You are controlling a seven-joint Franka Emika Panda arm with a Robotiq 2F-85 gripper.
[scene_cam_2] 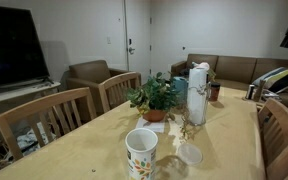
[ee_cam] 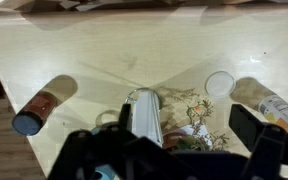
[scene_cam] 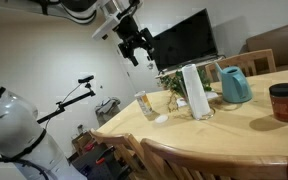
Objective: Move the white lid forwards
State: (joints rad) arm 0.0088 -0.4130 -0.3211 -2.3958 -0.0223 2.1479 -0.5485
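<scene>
1. While the hand [scene_cam: 140, 58] hangs high above the pale wooden surface [scene_cam: 246, 128], its fingers seem spread wide with nothing between them, though the view is small.
2. The small, flat, round white lid [scene_cam: 161, 118] [scene_cam_2: 190, 154] [ee_cam: 220, 84] lies on the surface just beside the patterned white paper cup [scene_cam_2: 141, 153], not touching it.
3. The tall white cylinder [scene_cam_2: 196, 95] stands upright near the lid, with a green potted plant [scene_cam_2: 154, 97] beside it.
</scene>
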